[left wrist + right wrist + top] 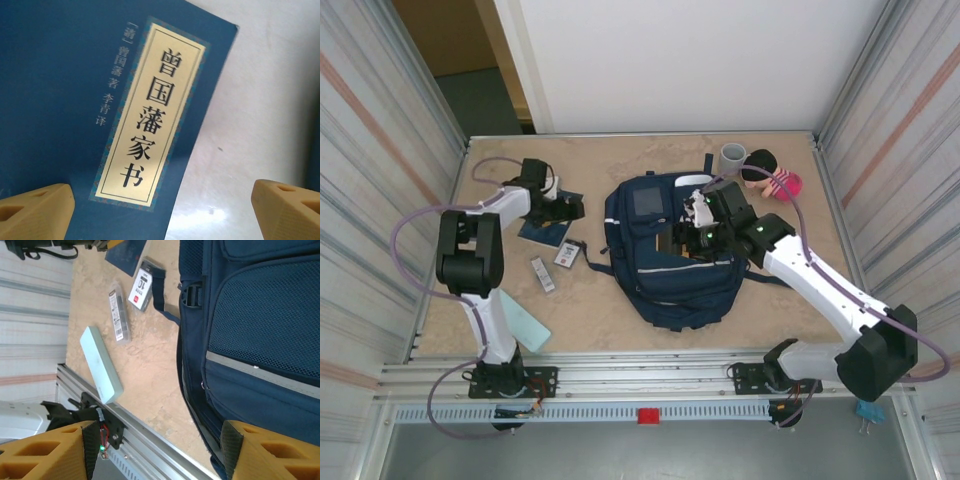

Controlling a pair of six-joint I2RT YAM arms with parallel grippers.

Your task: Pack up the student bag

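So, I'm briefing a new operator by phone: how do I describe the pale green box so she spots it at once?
Start at the big navy student bag in the middle of the table. Left of it, close to the left arm's base and the table's near edge, lies the pale green box. Unlike the two small labelled packs nearby, it is plain, mint-coloured and longer.

Blues and pastels over sandy beige

The large navy blue fabric backpack (670, 260) carries a grey square panel, a thin white stripe and dark blue mesh. The dark blue softcover book (60, 100) bears a cream label with black characters inside a patterned border. The long rectangular case (100, 365) is pale mint green, the desk (610, 320) mottled sandy beige, the small cup (733, 155) grey, and the small striped object (786, 183) pink.
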